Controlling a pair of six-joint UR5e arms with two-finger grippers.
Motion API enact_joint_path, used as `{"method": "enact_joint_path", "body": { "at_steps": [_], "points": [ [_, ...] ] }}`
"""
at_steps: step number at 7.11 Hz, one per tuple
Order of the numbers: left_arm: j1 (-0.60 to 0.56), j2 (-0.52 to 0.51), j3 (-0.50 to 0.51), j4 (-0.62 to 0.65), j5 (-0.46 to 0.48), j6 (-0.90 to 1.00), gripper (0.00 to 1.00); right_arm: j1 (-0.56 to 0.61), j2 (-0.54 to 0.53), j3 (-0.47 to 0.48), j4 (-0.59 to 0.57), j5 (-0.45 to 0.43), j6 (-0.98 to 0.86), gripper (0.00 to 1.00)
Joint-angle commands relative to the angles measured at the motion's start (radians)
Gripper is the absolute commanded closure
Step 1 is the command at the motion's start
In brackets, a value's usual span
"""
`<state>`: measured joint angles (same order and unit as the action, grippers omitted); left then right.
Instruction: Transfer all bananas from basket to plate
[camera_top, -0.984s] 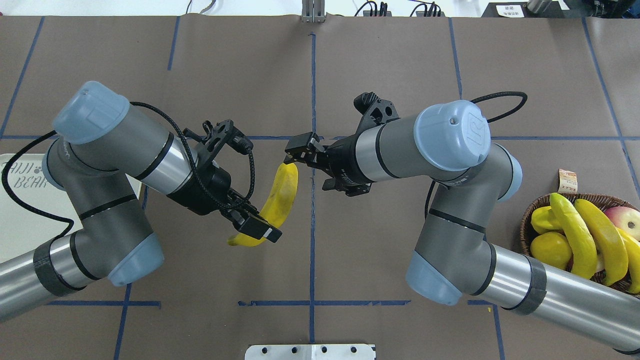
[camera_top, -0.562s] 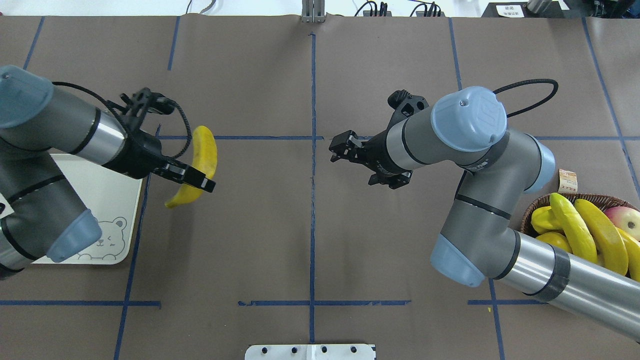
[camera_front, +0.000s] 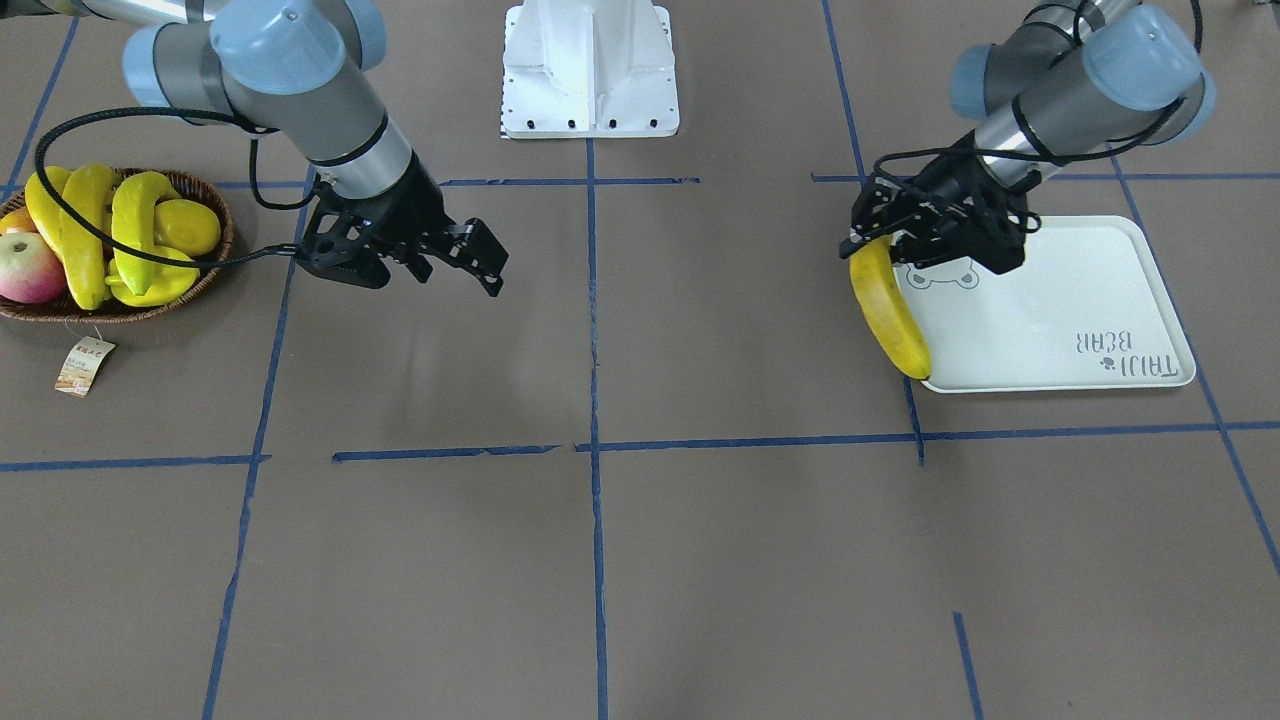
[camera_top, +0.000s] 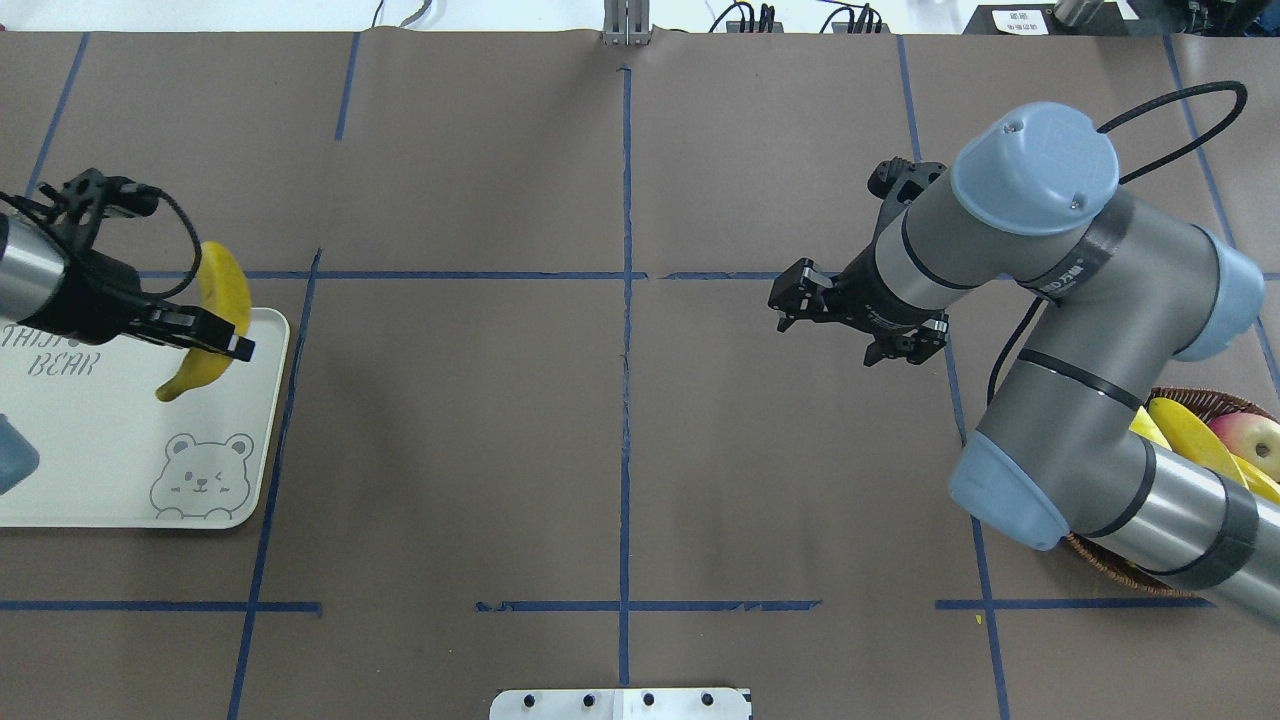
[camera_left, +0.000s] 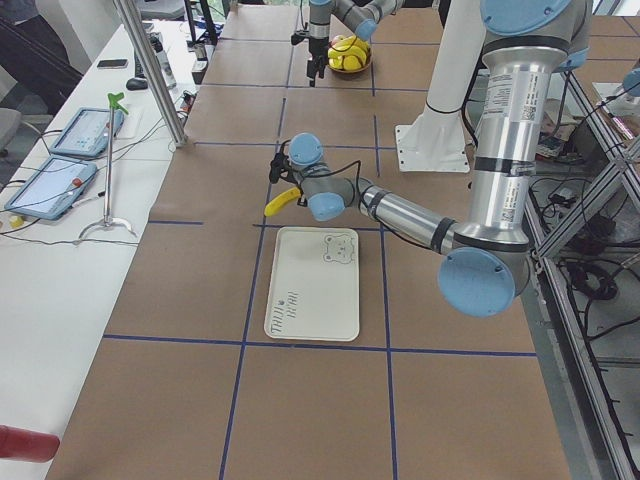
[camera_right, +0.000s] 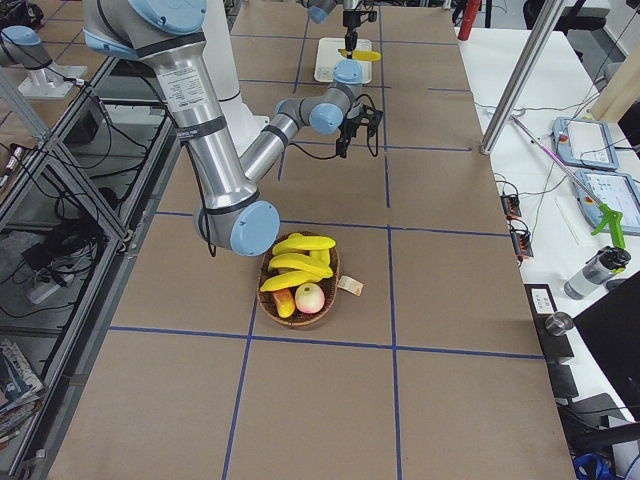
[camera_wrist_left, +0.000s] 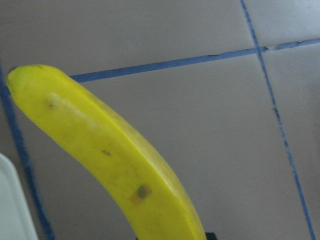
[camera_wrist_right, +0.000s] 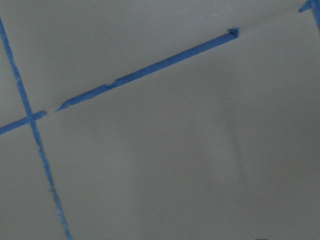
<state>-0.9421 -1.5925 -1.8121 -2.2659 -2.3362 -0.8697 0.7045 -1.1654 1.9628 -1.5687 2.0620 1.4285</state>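
My left gripper (camera_top: 225, 345) is shut on a yellow banana (camera_top: 228, 290), held in the air over the right edge of the white bear plate (camera_top: 120, 450). From the front, the banana (camera_front: 890, 315) hangs along the plate's (camera_front: 1060, 310) edge under the left gripper (camera_front: 885, 238). The left wrist view is partly filled by the banana (camera_wrist_left: 115, 165). My right gripper (camera_top: 790, 300) hovers open and empty right of the table's centre. The wicker basket (camera_front: 218, 255) holds more bananas (camera_front: 85, 235). In the overhead view my right arm covers much of the basket (camera_top: 1210, 398).
An apple (camera_front: 30, 265), a round yellow fruit (camera_front: 188, 225) and a ridged yellow fruit (camera_front: 150, 288) also lie in the basket, with a paper tag (camera_front: 82, 365) beside it. The robot's white base (camera_front: 590, 70) stands at the table's edge. Blue tape lines cross the brown table.
My left arm has carried the banana from the table's centre leftward to the plate's edge. My right gripper has drawn back to the right, empty.
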Motion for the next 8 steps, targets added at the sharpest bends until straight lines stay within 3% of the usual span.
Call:
{"method": "enact_joint_path", "body": {
  "at_steps": [1, 3, 5, 7, 8],
  "points": [
    [-0.059, 0.161, 0.002, 0.012, 0.09, 0.124, 0.99, 0.009, -0.016, 0.077, -0.143, 0.003, -0.086, 0.0],
    [-0.053, 0.248, 0.023, 0.058, 0.249, 0.217, 0.99, 0.007, -0.016, 0.076, -0.142, 0.001, -0.086, 0.0],
    [-0.053, 0.243, 0.097, 0.056, 0.261, 0.267, 0.97, 0.006, -0.016, 0.074, -0.137, 0.0, -0.086, 0.0],
    [-0.052, 0.252, 0.105, 0.052, 0.242, 0.282, 0.94, 0.004, -0.014, 0.071, -0.136, -0.005, -0.086, 0.0],
    [-0.052, 0.252, 0.12, 0.048, 0.236, 0.303, 0.85, 0.004, -0.014, 0.071, -0.134, -0.008, -0.086, 0.0]
  ]
}}
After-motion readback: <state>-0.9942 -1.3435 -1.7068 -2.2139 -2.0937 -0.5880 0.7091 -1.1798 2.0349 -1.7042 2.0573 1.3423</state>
